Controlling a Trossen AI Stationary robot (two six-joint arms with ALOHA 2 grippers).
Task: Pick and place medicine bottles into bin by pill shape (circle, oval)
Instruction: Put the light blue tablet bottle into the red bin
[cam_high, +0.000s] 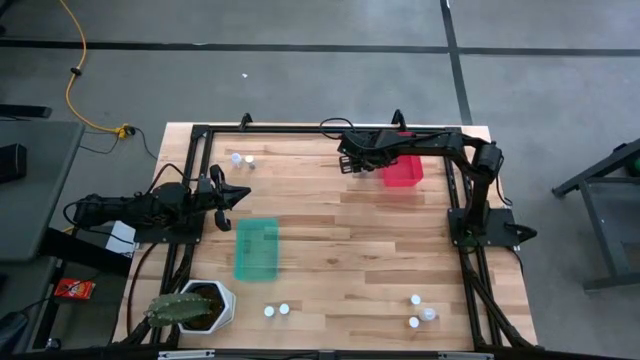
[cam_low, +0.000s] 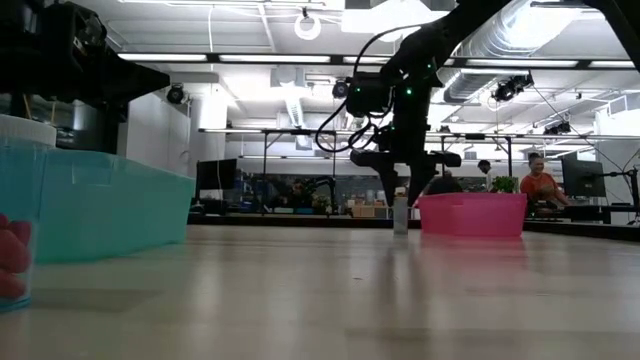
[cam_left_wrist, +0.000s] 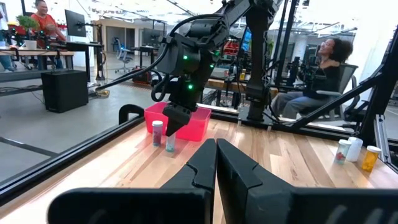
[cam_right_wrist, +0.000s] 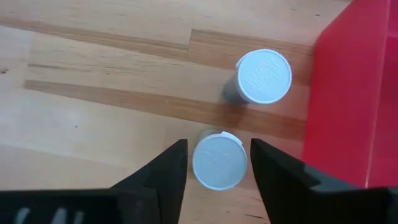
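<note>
Two small whitish bottles with white round caps stand upright on the wooden table beside the red bin (cam_right_wrist: 354, 93). My right gripper (cam_right_wrist: 217, 146) points down over the nearer bottle (cam_right_wrist: 219, 163), open, one finger on each side of its cap with a thin gap. The second bottle (cam_right_wrist: 263, 76) stands just beyond it. In the low view the right gripper (cam_low: 403, 185) hangs over a bottle (cam_low: 401, 215) next to the bin (cam_low: 472, 213). My left gripper (cam_left_wrist: 216, 152) is shut and empty at the table's left side (cam_high: 240, 195).
A teal bin (cam_high: 256, 248) lies left of centre. Two bottles (cam_high: 243, 160) stand at the far left, two (cam_high: 277, 310) near the front edge, and three (cam_high: 419, 311) at the front right. A white pot with a plant (cam_high: 205, 305) stands at the front left. People sit beyond the table.
</note>
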